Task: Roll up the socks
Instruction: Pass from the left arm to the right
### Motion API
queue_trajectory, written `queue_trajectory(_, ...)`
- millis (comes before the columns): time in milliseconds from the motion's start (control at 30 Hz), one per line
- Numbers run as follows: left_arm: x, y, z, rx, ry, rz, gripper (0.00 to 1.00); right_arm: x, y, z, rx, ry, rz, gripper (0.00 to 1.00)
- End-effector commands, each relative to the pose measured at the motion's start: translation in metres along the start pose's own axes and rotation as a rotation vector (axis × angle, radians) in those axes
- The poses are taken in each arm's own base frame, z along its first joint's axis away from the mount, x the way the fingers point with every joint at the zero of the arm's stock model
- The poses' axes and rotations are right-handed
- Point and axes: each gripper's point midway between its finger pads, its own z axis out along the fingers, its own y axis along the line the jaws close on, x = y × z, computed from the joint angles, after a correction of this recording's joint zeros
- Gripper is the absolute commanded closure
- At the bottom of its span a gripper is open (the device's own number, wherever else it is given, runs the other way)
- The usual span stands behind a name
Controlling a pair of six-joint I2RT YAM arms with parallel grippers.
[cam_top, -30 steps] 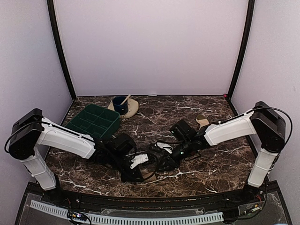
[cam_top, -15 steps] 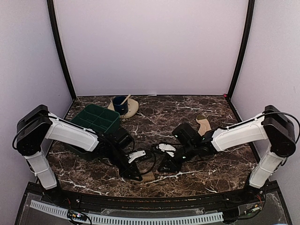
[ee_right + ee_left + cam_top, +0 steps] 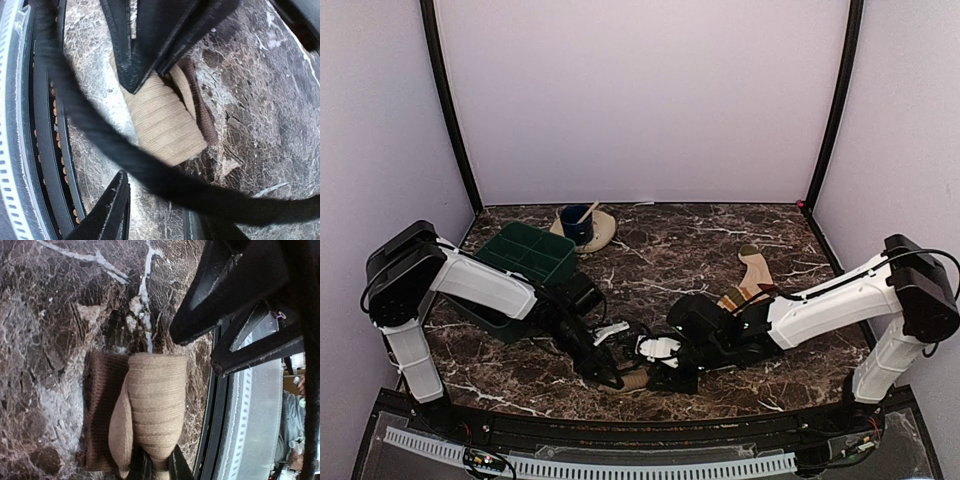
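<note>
Left fingers [image 3: 135, 55] are pinched shut on one end of the plain tan sock [image 3: 155, 400], which we see folded into a short, fat roll on the marble worktop [image 3: 790, 378]. A brown ribbed layer [image 3: 100, 400] lies under the tan; we cannot tell whether it is part of the same sock. The roll sits well to the right of the green tray [image 3: 525, 255] and nearer to the arm bases, close to the worktop's front edge. Right fingers [image 3: 119, 207] stand apart with nothing between them, their tips just beside the roll on its side away from the tray. We find the striped sock [image 3: 752, 268] lying flat, far to the right of the tray, its lower end under the right arm. Just behind the tray stands a blue cup [image 3: 577, 224].
</note>
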Motion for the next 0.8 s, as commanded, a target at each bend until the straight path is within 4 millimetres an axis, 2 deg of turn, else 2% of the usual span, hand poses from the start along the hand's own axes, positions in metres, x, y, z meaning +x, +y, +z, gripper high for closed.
queue_trajectory(0, 0.025, 0.005, 0.005, 0.023, 0.082, -0.113, 1.00, -0.019, 0.000, 0.001, 0.065, -0.023, -0.091, 0.66)
queue_trajectory(200, 0.027, 0.004, 0.005, 0.058, 0.091, -0.132, 1.00, -0.026, 0.007, 0.009, 0.091, 0.000, -0.176, 0.64)
queue_trajectory(433, 0.025, 0.006, 0.002, 0.083, 0.078, -0.143, 1.00, -0.025, 0.014, 0.022, 0.076, 0.051, -0.234, 0.63)
queue_trajectory(767, 0.028, 0.004, 0.002, 0.119, 0.085, -0.159, 1.00, -0.024, 0.011, 0.033, 0.095, 0.072, -0.288, 0.62)
